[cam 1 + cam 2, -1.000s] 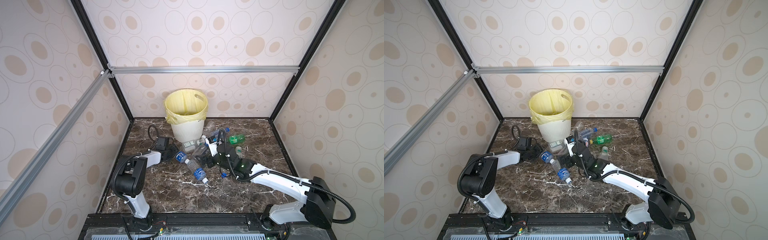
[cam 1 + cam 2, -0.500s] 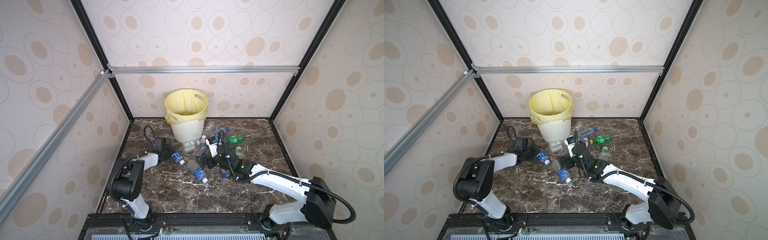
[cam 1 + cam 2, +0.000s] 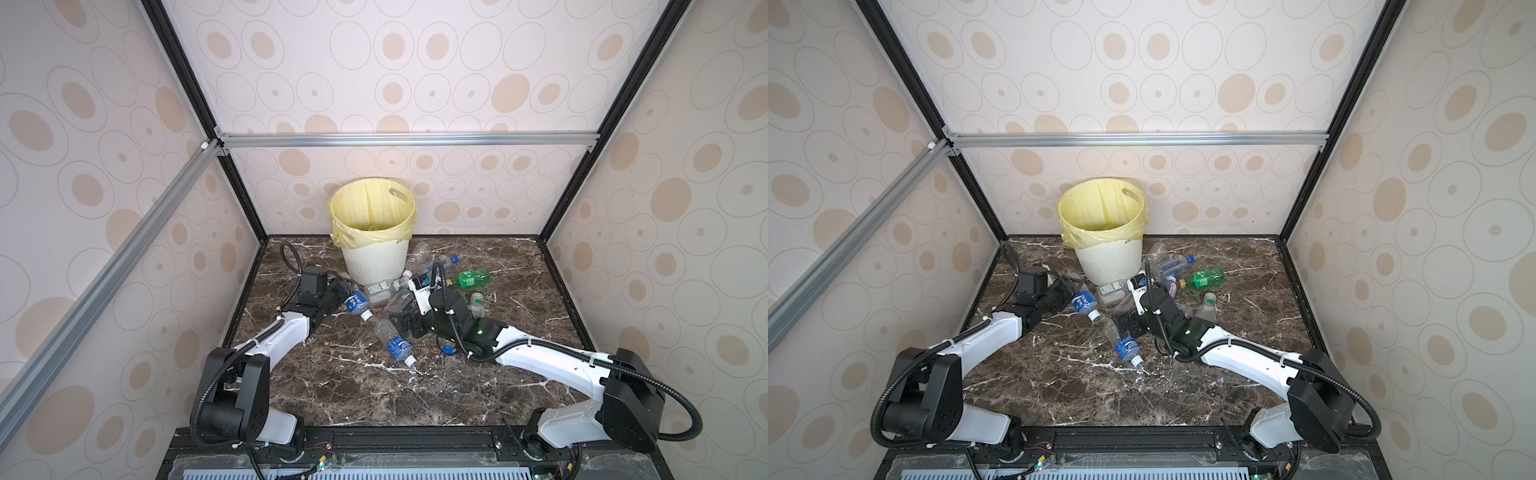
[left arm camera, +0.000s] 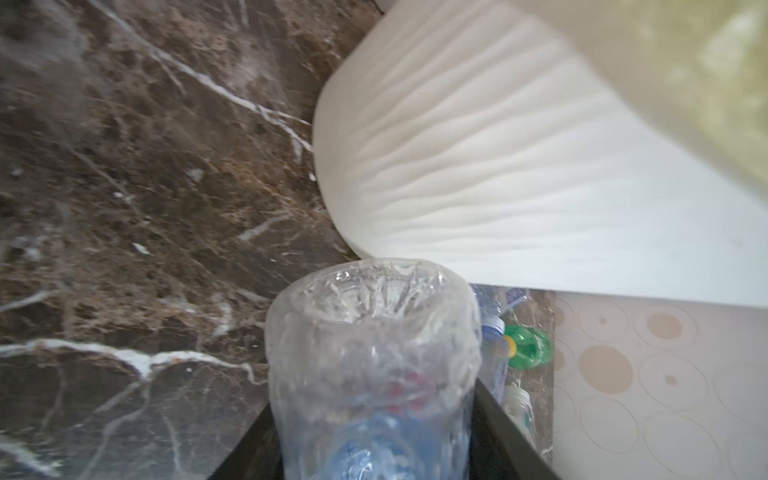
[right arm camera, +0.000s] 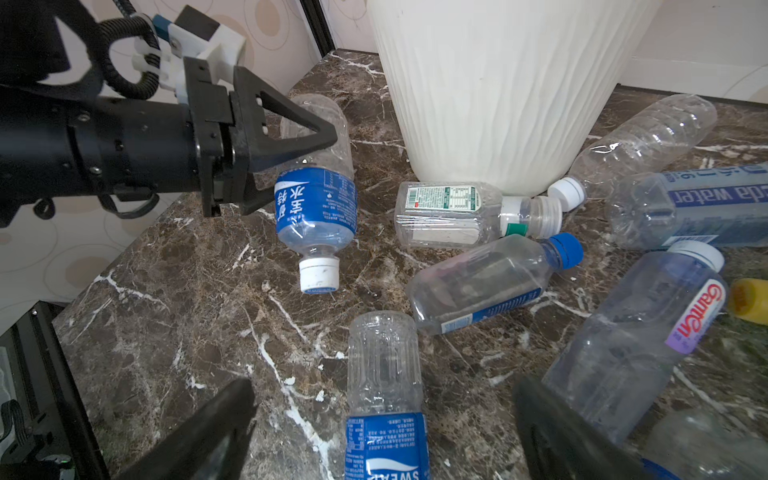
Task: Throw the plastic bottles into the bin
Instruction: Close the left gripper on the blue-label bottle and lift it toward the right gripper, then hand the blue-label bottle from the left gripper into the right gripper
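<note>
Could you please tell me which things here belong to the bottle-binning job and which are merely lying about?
Job: bin; held bottle in the left gripper; clear bottle in front of the open right gripper; green bottle; other bottles beside the bin.
Not part of it: marble tabletop; aluminium rail; patterned walls.

You had free room over the front strip of the marble table (image 3: 353, 390), which was bare. The mouth of the bin (image 3: 374, 257) stood open from above. At the bin's base and on its right in both top views, lying bottles (image 3: 436, 266) crowded the table. The left gripper (image 5: 303, 166), closed around a blue-label bottle (image 5: 318, 208), filled the gap on the bin's left. One clear bottle (image 5: 382, 357) lay between the wide-apart fingers of the right gripper (image 5: 382, 386).
</note>
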{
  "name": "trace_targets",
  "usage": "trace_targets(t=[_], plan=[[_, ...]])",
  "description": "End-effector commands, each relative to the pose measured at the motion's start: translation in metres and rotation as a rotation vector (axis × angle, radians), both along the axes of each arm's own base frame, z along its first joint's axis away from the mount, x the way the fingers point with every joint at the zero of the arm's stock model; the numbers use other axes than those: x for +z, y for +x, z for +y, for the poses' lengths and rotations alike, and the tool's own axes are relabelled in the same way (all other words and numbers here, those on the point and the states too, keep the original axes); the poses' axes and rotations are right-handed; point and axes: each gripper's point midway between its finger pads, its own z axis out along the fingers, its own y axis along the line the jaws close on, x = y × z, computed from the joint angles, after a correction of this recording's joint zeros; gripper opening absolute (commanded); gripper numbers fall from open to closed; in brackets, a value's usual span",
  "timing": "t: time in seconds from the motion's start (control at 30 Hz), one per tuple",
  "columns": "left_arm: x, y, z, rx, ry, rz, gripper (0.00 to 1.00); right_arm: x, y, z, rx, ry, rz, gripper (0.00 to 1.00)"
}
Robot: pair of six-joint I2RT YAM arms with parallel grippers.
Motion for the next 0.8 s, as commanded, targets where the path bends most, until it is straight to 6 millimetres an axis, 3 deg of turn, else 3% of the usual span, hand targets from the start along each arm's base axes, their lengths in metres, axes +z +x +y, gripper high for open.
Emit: trace_targets(t=[0.0, 0.47, 0.77], plan=[[0.029, -0.006, -0.026, -0.050, 0.001, -0.061, 0.56, 0.019, 0.003, 0.008, -0.003, 0.053, -0.020, 1.00], [0.089, -0.022, -0.102, -0.178, -0.070, -0.193, 0.56, 0.031, 0.001, -0.017, -0.058, 0.052, -0.038, 1.00], [0.117, -0.031, -0.131, -0.235, -0.108, -0.245, 0.55, 0.030, 0.006, -0.032, -0.085, 0.052, -0.032, 1.00]])
